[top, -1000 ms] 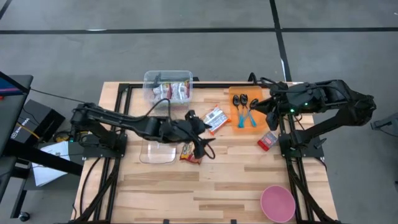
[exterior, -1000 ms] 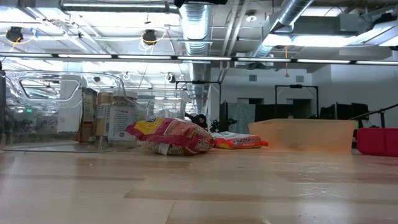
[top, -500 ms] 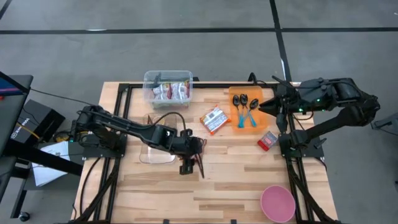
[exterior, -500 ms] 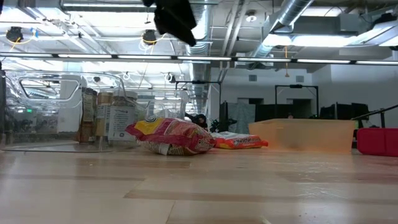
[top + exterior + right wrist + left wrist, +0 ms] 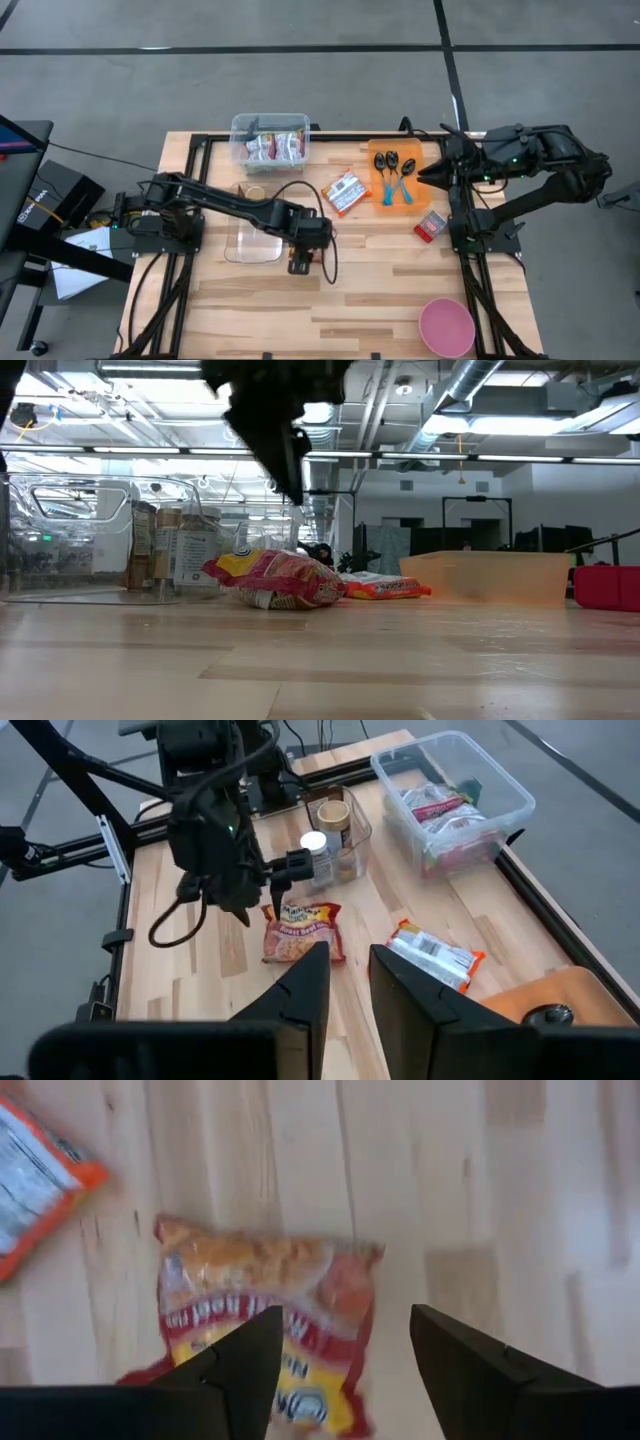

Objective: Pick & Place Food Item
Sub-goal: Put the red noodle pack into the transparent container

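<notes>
A red and yellow snack bag (image 5: pixel 265 1320) lies flat on the wooden table (image 5: pixel 400 290), near its middle. My left gripper (image 5: pixel 345 1315) hangs open above it, pointing steeply down. Its fingers stand over the bag's one end, apart from it. In the low view the gripper (image 5: pixel 285 470) is clear above the bag (image 5: pixel 275 580). From above, the left wrist covers most of the bag (image 5: pixel 298 266). My right gripper (image 5: pixel 348 952) waits high at the table's far right with a narrow gap between its fingers and nothing in it.
A clear bin (image 5: pixel 270 140) of food packets stands at the far edge. Left of the bag a clear tray (image 5: pixel 252 243) holds jars. An orange-white packet (image 5: pixel 345 190), an orange tray (image 5: pixel 395 180) with spoons, a red box (image 5: pixel 430 226) and a pink bowl (image 5: pixel 446 326) lie to the right.
My left gripper has come down toward the snack bag and tipped from nearly level to pointing steeply down, so the wrist now covers the bag from above. The bag has stayed where it was.
</notes>
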### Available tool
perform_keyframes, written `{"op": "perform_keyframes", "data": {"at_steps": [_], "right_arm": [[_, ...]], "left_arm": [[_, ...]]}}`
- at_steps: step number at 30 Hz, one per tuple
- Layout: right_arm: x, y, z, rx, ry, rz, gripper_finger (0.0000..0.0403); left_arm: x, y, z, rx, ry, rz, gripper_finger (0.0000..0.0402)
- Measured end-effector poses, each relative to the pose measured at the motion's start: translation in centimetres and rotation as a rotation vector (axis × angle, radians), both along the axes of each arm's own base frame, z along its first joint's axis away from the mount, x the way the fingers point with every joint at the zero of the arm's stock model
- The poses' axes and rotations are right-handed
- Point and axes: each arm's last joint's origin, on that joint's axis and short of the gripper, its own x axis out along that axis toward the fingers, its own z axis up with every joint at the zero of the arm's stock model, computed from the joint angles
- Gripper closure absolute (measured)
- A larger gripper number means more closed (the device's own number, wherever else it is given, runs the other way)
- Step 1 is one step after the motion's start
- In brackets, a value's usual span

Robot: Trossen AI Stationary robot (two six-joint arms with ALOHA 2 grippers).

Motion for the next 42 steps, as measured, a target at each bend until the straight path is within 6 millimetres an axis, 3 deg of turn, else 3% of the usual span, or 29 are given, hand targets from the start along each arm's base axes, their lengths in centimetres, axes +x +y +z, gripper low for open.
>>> {"op": "perform_keyframes", "data": {"at_steps": [8,18,42], "right_arm": [[0.2,0.0,-0.1,0.001,0.012,0.002,0.0334],[0.4,0.1,-0.2,0.000,0.022,0.002,0.0334],[0.3,0.1,-0.3,-0.001,0.031,0.001,0.0334]], "left_arm": [[0.3,1.6,-1.6,0.050,0.083,-0.060,0.0203],[0.7,3.7,-2.0,0.070,0.065,-0.044,0.0235],[0.8,3.3,-5.7,0.104,0.086,-0.020,0.0243]]}}
